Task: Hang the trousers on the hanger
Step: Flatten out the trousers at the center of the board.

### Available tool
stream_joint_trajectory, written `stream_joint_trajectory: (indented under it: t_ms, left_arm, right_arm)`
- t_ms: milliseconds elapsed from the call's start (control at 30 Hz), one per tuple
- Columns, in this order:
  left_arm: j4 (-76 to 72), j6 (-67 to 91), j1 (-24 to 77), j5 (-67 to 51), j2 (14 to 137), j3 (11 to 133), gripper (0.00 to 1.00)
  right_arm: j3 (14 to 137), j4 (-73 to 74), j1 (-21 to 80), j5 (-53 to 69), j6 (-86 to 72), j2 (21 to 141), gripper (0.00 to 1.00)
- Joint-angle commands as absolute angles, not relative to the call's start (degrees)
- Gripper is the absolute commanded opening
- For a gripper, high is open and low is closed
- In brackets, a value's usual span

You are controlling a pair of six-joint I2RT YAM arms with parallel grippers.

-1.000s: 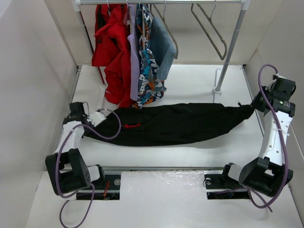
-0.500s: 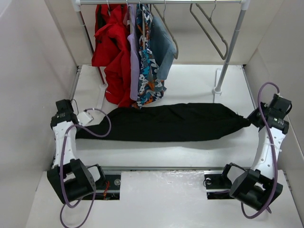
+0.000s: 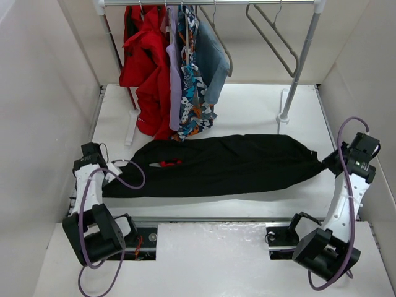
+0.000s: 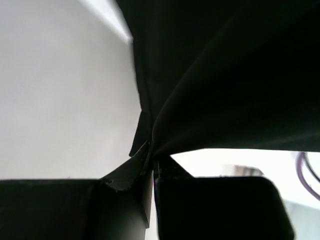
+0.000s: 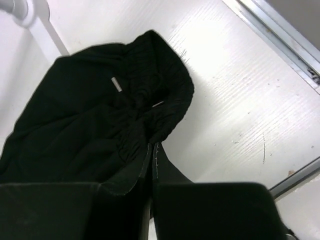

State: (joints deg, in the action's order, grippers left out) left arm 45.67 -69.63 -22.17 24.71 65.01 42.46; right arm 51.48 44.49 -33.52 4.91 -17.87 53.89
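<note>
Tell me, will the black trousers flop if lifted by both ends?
Probably floppy: the trousers bunch into soft folds where the right gripper pinches them. The middle would likely sag, since only the ends are held. The left gripper pinches firmly; slipping seems unlikely.

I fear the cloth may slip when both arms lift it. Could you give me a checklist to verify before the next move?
1. Left gripper shut on one end of the trousers: ok.
2. Right gripper shut on the opposite end: ok.
3. Trousers stretched between both grippers, lying on the table: ok.
4. Hanger empty on the rail: ok.
5. Trousers clear of the patterned garment: cannot tell; its hem is very near the black cloth.
6. Grips deep enough for lifting: cannot tell.
</note>
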Motion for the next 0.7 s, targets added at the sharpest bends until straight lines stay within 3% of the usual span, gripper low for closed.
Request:
stream_joint_trajectory:
  t_ms: [0,33,67,100,200,233,333,500,667]
  left_arm:
    - [49.22,-69.87,-22.59,28.48,64.25,38.42,0.0]
    - [49.91,-69.26,-22.59,29.09,64.25,37.19,0.02]
    - [50.53,-69.26,-22.59,29.09,64.25,37.18,0.09]
    - [51.67,-68.74,-22.59,29.09,64.77,37.18,0.25]
    - [53.61,-68.21,-22.59,26.46,64.78,40.24,0.42]
    - [53.61,-68.2,-23.11,24.89,64.78,41.73,0.5]
    - [53.61,-67.42,-23.91,22.16,66.7,50.16,0.59]
    - [52.29,-60.76,-24.43,3.38,74.59,69.3,0.59]
    - [47.3,-53.89,-17.59,-14.83,76.11,70.23,0.59]
  right_arm:
    - [51.77,44.38,-34.71,-0.53,-23.11,52.29,0.06]
    - [51.77,44.38,-34.72,-1.22,-23.72,52.29,0.15]
    - [51.77,44.91,-34.72,-2.01,-24.34,51.69,0.49]
    - [51.77,45.61,-34.72,-3.67,-25.04,51.68,0.67]
    - [52.38,47.28,-34.72,-7.28,-25.05,50.37,0.99]
    - [52.38,47.29,-34.72,-8.43,-25.05,50.36,0.99]
    - [54.57,47.9,-34.72,-9.32,-24.53,51.06,0.99]
    - [55.99,41.41,-34.72,2.95,-17.76,54.13,0.99]
    - [58.0,39.2,-32.09,1.85,-14.86,56.85,0.99]
